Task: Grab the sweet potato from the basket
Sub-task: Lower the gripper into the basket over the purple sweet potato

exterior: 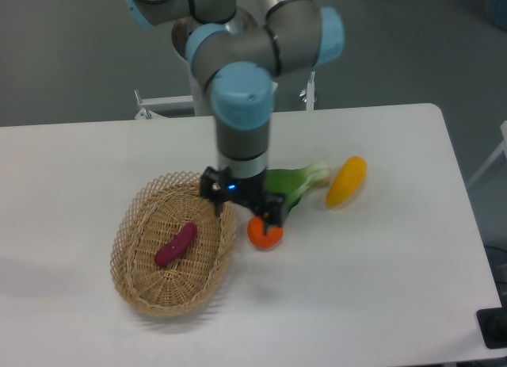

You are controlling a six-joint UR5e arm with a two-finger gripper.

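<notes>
White tabletop (380, 256): sweet potato (176, 245) lying in the basket (131, 216); claw (242, 208) spread apart, empty, over the basket's right rim.

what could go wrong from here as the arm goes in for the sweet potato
1. The open gripper hangs over the basket rim near the orange; coming down there, a finger might catch the wicker edge or nudge the orange away.
2. The sweet potato lies slanted in the basket; fingers not turned across it could push it along instead of closing on it.
3. The basket looks light, so a low grasp might snag and lift it.
</notes>
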